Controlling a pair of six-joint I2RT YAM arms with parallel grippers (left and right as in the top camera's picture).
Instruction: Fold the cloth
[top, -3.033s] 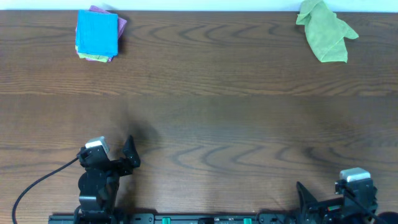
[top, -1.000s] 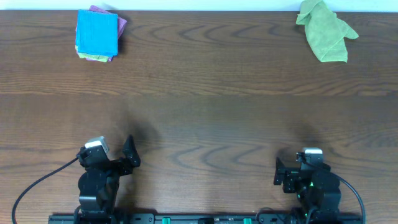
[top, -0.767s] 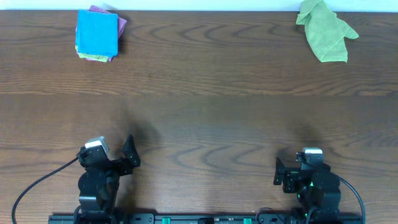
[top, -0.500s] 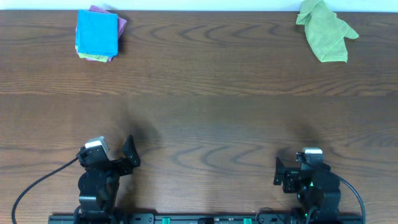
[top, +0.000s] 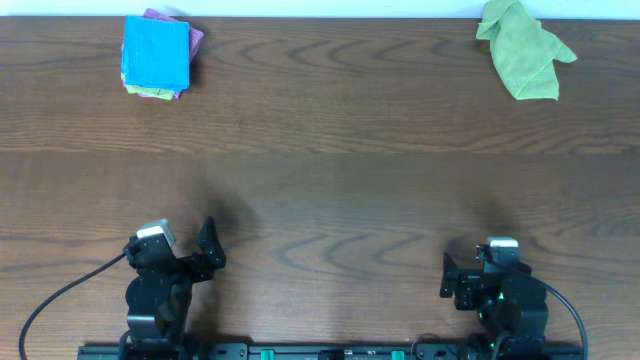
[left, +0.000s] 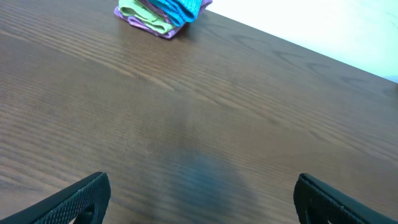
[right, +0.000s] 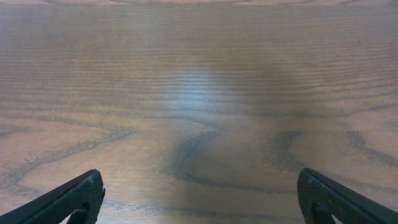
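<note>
Both arms sit low at the desk's (top: 330, 170) 6 o'clock edge. Left jaws and right jaws are spread wide w/ nothing betw. them, prob. a rest pose clear of the work. The cloth (top: 155, 52), sky-blue, lies far off at 11 o'clock, a neat rectangle atop a purple cloth (top: 197, 40) and a yellow-green layer (left: 140, 12). It looks folded & stacked on purpose. Light-green cloth (top: 522, 48) lies crumpled at 1 o'clock. Left wrist view crops the stack's top, and I can't spot a tag.
</note>
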